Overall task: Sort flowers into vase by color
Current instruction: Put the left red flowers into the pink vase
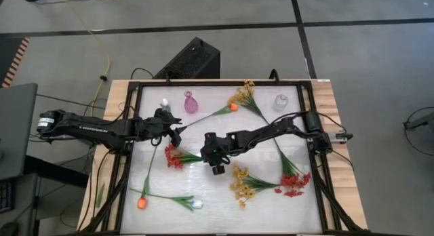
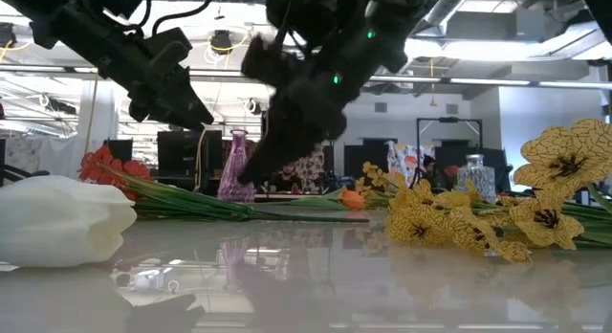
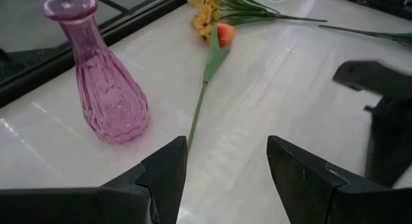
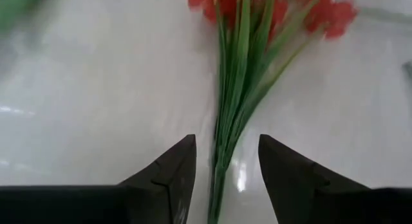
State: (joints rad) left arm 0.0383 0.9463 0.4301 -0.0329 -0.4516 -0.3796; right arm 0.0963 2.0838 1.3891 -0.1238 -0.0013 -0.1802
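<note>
A red flower spray (image 1: 175,158) lies flat on the white table, left of its middle. Its green stems (image 4: 235,102) run between the open fingers of my right gripper (image 4: 225,143), which slants down over their cut end (image 1: 205,149); no touch shows. My left gripper (image 3: 226,143) hovers open left of centre (image 1: 178,135), facing the pink vase (image 3: 106,76) and the stem of an orange tulip (image 3: 223,34). A clear vase (image 1: 281,102) stands at the far right.
Other flowers lie flat on the table: a yellow spray (image 1: 244,93) at the far edge, another yellow spray (image 1: 241,184) and a red spray (image 1: 295,185) at the near right, an orange tulip (image 1: 142,203) and a white tulip (image 1: 196,204) near left. A white tulip lies far left.
</note>
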